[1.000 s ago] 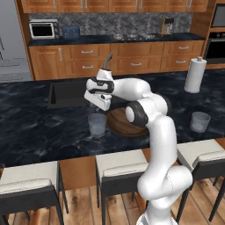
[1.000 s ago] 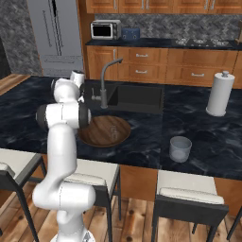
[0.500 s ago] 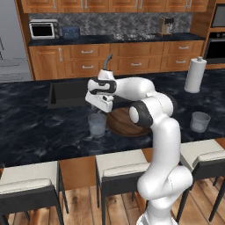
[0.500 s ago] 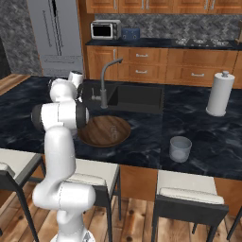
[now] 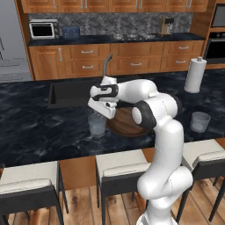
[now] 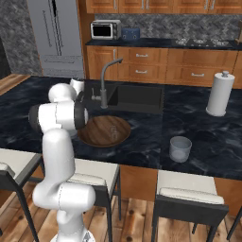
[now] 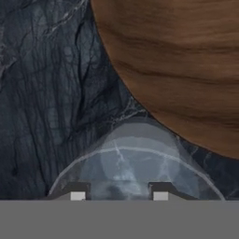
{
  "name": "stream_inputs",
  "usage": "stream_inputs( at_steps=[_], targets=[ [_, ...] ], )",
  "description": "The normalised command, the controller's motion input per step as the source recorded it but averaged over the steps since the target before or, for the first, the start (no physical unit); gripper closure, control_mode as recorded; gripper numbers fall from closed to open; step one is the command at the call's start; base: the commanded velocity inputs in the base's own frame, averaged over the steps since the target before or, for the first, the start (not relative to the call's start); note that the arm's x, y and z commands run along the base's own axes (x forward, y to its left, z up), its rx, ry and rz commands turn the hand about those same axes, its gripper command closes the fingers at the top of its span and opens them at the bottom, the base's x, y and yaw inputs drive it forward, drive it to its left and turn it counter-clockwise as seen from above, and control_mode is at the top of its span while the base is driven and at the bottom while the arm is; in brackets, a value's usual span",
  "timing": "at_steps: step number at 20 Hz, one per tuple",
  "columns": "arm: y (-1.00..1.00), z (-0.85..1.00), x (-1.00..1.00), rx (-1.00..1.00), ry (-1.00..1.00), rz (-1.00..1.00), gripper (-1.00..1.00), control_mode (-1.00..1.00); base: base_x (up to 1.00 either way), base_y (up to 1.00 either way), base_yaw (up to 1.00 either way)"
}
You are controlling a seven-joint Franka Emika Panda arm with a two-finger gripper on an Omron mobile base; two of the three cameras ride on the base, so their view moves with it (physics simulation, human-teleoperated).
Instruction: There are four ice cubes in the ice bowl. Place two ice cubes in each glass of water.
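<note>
My gripper (image 5: 102, 114) hangs just above the near-left glass of water (image 5: 97, 125), pointing down into it. In the hand view that glass (image 7: 135, 158) lies right under the gripper (image 7: 119, 195). The fingertips (image 7: 77, 192) stand partway apart with a faint glassy patch between them, which I read as an ice cube (image 7: 116, 190). The wooden ice bowl (image 5: 127, 126) (image 6: 104, 131) (image 7: 186, 60) sits right beside this glass. The other glass of water (image 5: 200, 121) (image 6: 180, 148) stands far to the right on the counter.
A sink (image 5: 70, 93) (image 6: 137, 98) with a faucet (image 5: 106, 66) (image 6: 105, 78) lies behind the bowl. A white paper-towel roll (image 5: 195, 74) (image 6: 220, 93) stands at the back right. Stools (image 5: 118, 167) line the counter's near edge.
The hand has crept slightly lower and settled over the near-left glass. The bowl and both glasses have not moved.
</note>
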Motion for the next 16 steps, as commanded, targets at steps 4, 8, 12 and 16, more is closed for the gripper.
stream_inputs(
  at_steps=[4,8,12,16],
  targets=[
    [0.00,-0.02,0.11,0.02,0.00,0.00,1.00,-1.00,0.00,0.00,0.00],
    [0.00,0.00,0.05,0.01,0.00,0.00,1.00,-1.00,0.00,0.00,0.00],
    [0.00,0.00,0.00,0.02,0.00,0.00,-1.00,-1.00,0.00,0.00,0.00],
    [0.00,0.06,0.00,0.03,0.00,0.00,-1.00,-1.00,0.00,0.00,0.00]
  ],
)
